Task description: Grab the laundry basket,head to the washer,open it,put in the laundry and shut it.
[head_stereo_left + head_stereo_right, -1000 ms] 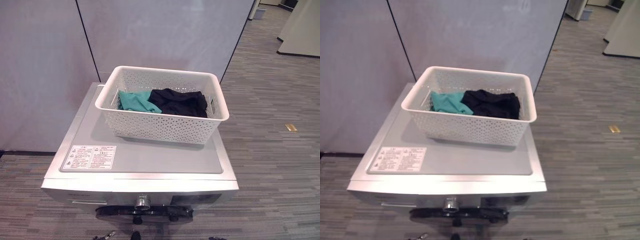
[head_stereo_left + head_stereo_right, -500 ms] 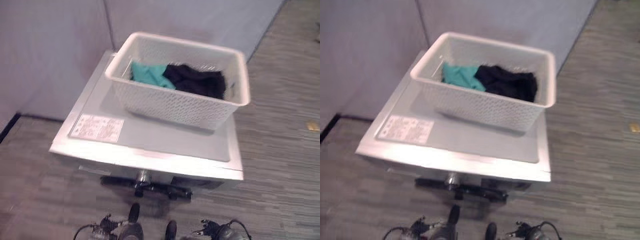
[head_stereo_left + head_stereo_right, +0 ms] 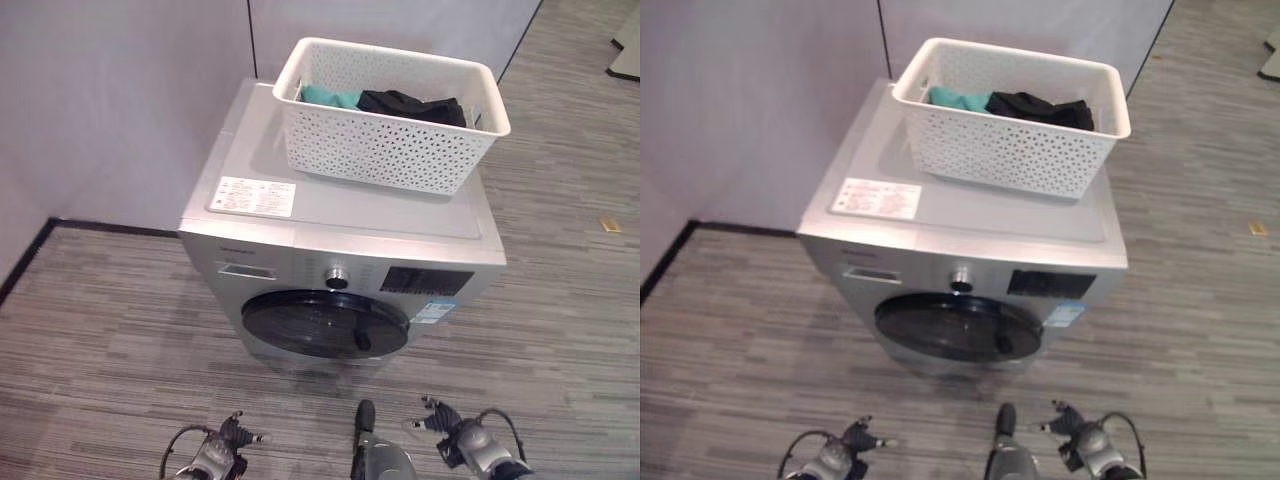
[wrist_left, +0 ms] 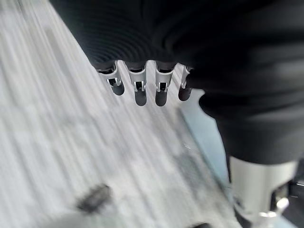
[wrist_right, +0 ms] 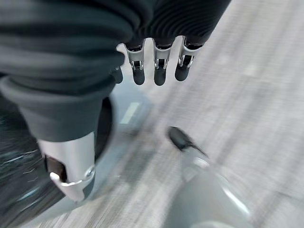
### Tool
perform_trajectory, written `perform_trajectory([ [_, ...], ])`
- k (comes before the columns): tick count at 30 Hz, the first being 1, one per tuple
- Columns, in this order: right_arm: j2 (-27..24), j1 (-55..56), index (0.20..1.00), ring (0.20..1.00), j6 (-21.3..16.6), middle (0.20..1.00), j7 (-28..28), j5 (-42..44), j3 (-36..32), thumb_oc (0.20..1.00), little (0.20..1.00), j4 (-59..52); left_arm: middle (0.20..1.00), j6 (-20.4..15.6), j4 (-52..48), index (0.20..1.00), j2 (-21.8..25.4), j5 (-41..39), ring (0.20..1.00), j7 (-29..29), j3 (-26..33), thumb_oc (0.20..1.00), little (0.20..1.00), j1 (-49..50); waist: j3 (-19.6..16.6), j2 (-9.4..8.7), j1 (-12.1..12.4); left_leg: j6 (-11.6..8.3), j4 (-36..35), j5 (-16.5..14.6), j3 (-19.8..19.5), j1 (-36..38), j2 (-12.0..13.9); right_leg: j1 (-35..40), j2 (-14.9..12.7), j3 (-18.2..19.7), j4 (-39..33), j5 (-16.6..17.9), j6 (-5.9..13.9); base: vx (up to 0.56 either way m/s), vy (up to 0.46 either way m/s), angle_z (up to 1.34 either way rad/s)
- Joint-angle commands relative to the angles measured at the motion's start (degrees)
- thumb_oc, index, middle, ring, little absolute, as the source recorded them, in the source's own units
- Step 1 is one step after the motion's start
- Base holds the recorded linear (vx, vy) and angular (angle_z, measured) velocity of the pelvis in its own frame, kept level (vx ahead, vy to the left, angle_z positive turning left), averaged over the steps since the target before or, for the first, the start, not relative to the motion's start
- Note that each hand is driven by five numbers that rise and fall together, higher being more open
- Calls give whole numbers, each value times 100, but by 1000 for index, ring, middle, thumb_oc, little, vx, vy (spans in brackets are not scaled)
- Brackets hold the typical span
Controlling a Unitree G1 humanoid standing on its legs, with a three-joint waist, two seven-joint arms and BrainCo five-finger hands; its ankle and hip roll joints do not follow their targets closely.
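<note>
The laundry basket (image 3: pixel 392 115) stands on top of the washer (image 3: pixel 340 250), toward its back right corner, with a teal garment (image 3: pixel 330 96) and a black garment (image 3: pixel 415 105) inside. Judged from this, fetching the basket and reaching the washer are complete. The round dark door (image 3: pixel 325 323) on the washer's front is closed, so opening, loading and shutting are all outstanding.

The left hand (image 4: pixel 137 85) and right hand (image 5: pixel 159 69) hang low over the striped floor (image 3: pixel 100 350) in front of the washer, well apart from it. Each wrist view shows the fingers straight and relaxed, holding nothing. The next step appears to be a reach for the door.
</note>
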Motion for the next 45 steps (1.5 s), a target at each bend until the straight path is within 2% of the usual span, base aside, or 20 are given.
perform_trajectory([
  [1,-570,-369,1000,1000,-252,1000,-296,-739,-133,1000,1000,-570,1000,-160,-146,1000,174,404,1000,-96,94,1000,1000,-46,126,213,323,-307,-274,38,-171,82,689,200,-355,386,1143,-2371,876,-262,70,-39],
  [2,-640,-354,1000,1000,-266,1000,-298,-812,-155,1000,1000,-655,1000,-172,-173,1000,189,418,1000,-94,102,1000,1000,5,83,208,369,-267,-304,102,-194,14,652,306,-284,551,1382,-2477,870,-184,42,-35],
  [3,-640,-352,1000,1000,-264,1000,-296,-813,-158,1000,1000,-658,1000,-172,-174,1000,191,418,1000,-94,101,1000,1000,4,72,194,371,-263,-309,122,-192,-4,636,287,-298,558,1377,-2463,871,-102,1,-19],
  [4,-704,-366,1000,1000,-287,1000,-296,-918,-154,1000,1000,-721,1000,-188,-194,1000,192,414,1000,-90,116,1000,1000,50,11,184,451,-229,-319,191,-186,-90,616,438,-243,641,1559,-2603,876,-121,-71,-20],
  [5,-756,-448,1000,1000,-298,1000,-339,-1019,-189,1000,1000,-825,1000,-211,-235,1000,183,383,1000,-57,132,1000,1000,141,-124,114,664,-255,-348,276,-89,-226,581,829,-335,465,1364,-2627,905,-112,-70,-21],
  [9,-648,-587,1000,1000,-349,1000,-380,-718,-222,1000,1000,-819,1000,-249,-220,1000,97,220,1000,-47,230,1000,1000,226,-350,23,845,-318,-499,337,50,-252,611,1090,-416,347,936,-2504,972,-4,-135,-29],
  [10,-588,-753,1000,1000,-368,1000,-417,-594,-147,1000,1000,-721,1000,-278,-241,1000,64,93,1000,-11,264,1000,1000,241,-405,-29,946,-396,-509,389,62,-316,690,1224,-373,292,556,-2433,1026,0,-230,-24],
  [14,-704,-881,1000,1000,-383,1000,-419,-751,13,1000,1000,-871,1000,-305,-387,1000,39,122,1000,-28,189,1000,1000,314,-451,-125,1046,-540,-661,533,-9,-345,830,1440,-254,156,244,-2500,1037,18,-125,-7],
  [17,-818,-1143,1000,1000,-391,1000,-528,-777,76,1000,1000,-780,1000,-323,-443,1000,14,116,1000,-38,98,1000,1000,352,-432,-112,1098,-624,-813,662,-113,-373,939,1514,-136,7,64,-2526,1030,1,-97,25],
  [23,-855,-1742,1000,1000,-355,1000,-785,-731,189,1000,1000,-528,1000,-333,-444,1000,-58,-6,1000,17,18,1000,1000,278,-250,-60,1208,-715,-875,815,-229,-559,1075,1455,-23,-58,-87,-2552,983,-50,-59,12],
  [25,-861,-2055,1000,1000,-341,1000,-931,-654,247,1000,1000,-395,1000,-340,-426,1000,-93,-54,1000,38,-81,1000,1000,221,-52,-24,1251,-743,-873,902,-303,-687,1126,1377,30,-63,-91,-2548,950,-95,-44,11],
  [30,-683,-2536,1000,1000,-412,1000,-1153,-201,212,1000,1000,278,1000,-356,-398,1000,-128,-205,1000,82,-180,1000,1000,122,169,28,1326,-766,-870,1007,-366,-911,1181,1187,93,-73,-107,-2510,925,-77,-21,18],
  [32,-555,-3011,1000,1000,-408,1000,-1239,218,148,1000,1000,1083,1000,-376,-452,1000,-153,-367,1000,126,-287,1000,1000,-11,376,100,1443,-776,-849,1126,-450,-1209,1194,944,108,-98,-106,-2445,908,-140,-8,14],
  [33,-555,-3012,1000,1000,-409,1000,-1239,219,149,1000,1000,1084,1000,-376,-451,1000,-154,-367,1000,126,-287,1000,1000,-11,375,100,1442,-776,-849,1126,-451,-1212,1194,942,108,-99,-106,-2445,908,-163,-4,14],
  [34,-569,-3236,1000,1000,-434,1000,-1234,607,10,1000,1000,1340,1000,-384,-502,1000,-171,-434,1000,122,-424,1000,1000,-88,505,160,1495,-794,-839,1192,-496,-1369,1198,821,113,-131,-103,-2422,897,-91,-4,8],
  [37,-840,-3647,1000,1000,-499,1000,-1224,973,-48,1000,1000,1800,1000,-410,-599,1000,-185,-516,1000,7,-644,1000,1000,-154,675,286,1575,-826,-774,1274,-577,-1650,1184,656,98,-203,-88,-2400,874,-85,-8,19],
  [38,-1192,-3923,1000,1000,-527,1000,-1248,1108,-104,1000,1000,2012,1000,-430,-724,1000,-126,-619,1000,29,-698,1000,1000,-209,792,409,1653,-859,-725,1309,-639,-1807,1187,568,84,-252,-80,-2386,872,-64,-13,35],
  [42,-1711,-4527,1000,1000,-541,1000,-1360,1253,-42,1000,1000,2328,1000,-458,-905,1000,-24,-618,1000,36,-828,1000,1000,-193,819,617,1785,-892,-801,1416,-636,-1991,1171,351,54,-233,-124,-2345,913,-17,20,20],
  [45,-1936,-4894,1000,1000,-584,1000,-1403,1351,71,1000,1000,2265,1000,-463,-872,1000,-16,-677,1000,39,-815,1000,1000,-189,807,684,1818,-910,-864,1477,-579,-2101,1174,161,40,-153,-124,-2336,933,11,41,-3],
])
